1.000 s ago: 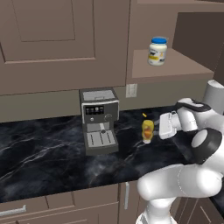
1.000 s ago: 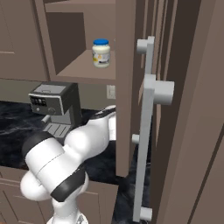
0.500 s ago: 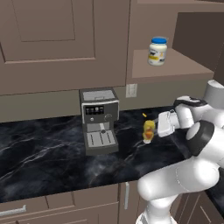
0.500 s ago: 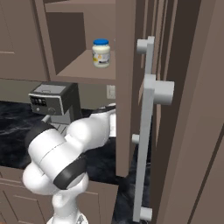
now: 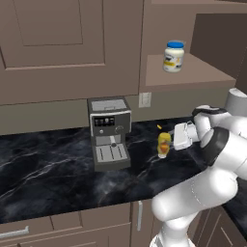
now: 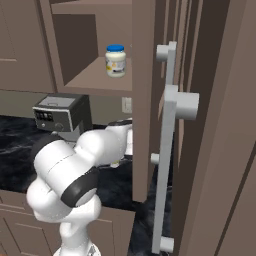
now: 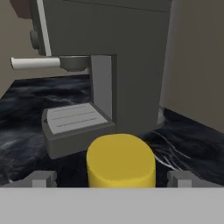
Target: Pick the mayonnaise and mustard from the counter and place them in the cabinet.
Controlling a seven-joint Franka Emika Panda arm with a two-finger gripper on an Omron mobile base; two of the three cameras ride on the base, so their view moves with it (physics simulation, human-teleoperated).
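The mustard (image 5: 164, 144), a slim yellow bottle, stands upright on the black marble counter (image 5: 48, 169) to the right of the coffee machine. My gripper (image 5: 172, 139) is level with it on its right side and open. In the hand view the mustard (image 7: 120, 161) sits between the two fingertips (image 7: 41, 178), with a gap on each side. The mayonnaise (image 5: 173, 56), a white jar with a blue lid, stands on the tan shelf of the cabinet (image 5: 202, 72). From the right base view the mayonnaise (image 6: 115, 61) appears on that cabinet shelf (image 6: 90, 80).
A grey coffee machine (image 5: 108, 132) stands on the counter left of the mustard and rises close behind it in the hand view (image 7: 122, 65). The open cabinet door with its white handle (image 6: 167, 145) hangs at the right. A wall outlet (image 5: 144, 100) is behind.
The arm's elbow has swung a little and the hand has edged slightly toward the mustard. The jaws stay open; the mayonnaise has not moved, but the mustard has shifted slightly.
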